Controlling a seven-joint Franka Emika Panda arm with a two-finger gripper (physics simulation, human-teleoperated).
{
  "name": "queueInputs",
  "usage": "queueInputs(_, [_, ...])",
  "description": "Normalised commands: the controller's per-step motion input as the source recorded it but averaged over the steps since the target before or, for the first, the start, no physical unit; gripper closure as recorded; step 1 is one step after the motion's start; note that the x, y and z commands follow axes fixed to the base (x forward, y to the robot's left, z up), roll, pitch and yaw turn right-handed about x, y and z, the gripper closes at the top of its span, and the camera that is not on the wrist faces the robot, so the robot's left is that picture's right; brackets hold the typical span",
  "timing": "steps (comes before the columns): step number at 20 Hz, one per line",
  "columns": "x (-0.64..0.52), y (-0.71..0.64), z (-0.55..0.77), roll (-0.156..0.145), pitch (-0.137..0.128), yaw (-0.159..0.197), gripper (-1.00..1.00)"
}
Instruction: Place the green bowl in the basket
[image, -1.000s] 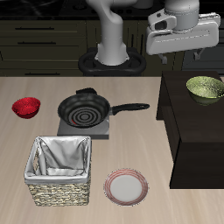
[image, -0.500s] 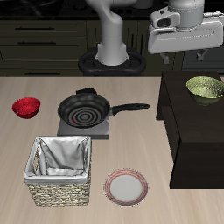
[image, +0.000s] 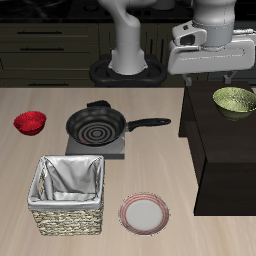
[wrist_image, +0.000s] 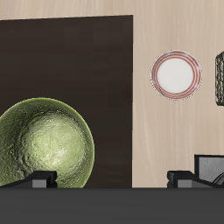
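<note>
The green bowl (image: 234, 99) is olive with a pale rim and stands upright on a dark raised surface (image: 215, 150) on the table. It also shows in the wrist view (wrist_image: 44, 144), close below the fingers. My gripper (image: 213, 74) hangs in the air above and slightly behind the bowl, apart from it. Its jaws are wide open and empty; in the wrist view the gripper (wrist_image: 112, 179) shows both dark fingertips (wrist_image: 39, 179) far apart. The wicker basket (image: 65, 218), cloth-lined and empty, sits near the table's front edge, far from the bowl; its edge shows in the wrist view (wrist_image: 220, 79).
A black frying pan (image: 97, 126) rests on a small stove plate (image: 95, 150) mid-table, handle toward the dark surface. A small red bowl (image: 30, 122) stands beside the pan. A pink-rimmed plate (image: 144, 213) lies beside the basket, also in the wrist view (wrist_image: 176, 73).
My gripper has shifted forward and down, closer to above the green bowl. Nothing on the table has moved.
</note>
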Motion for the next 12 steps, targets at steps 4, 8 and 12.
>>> queueInputs(4, [-0.02,0.05,-0.28,0.011,0.041,-0.002,-1.00])
queueInputs(8, [-0.09,0.17,-0.29,0.049,0.000,0.046,-1.00])
queueInputs(12, [0.00,0.07,-0.31,0.022,0.043,0.028,-1.00])
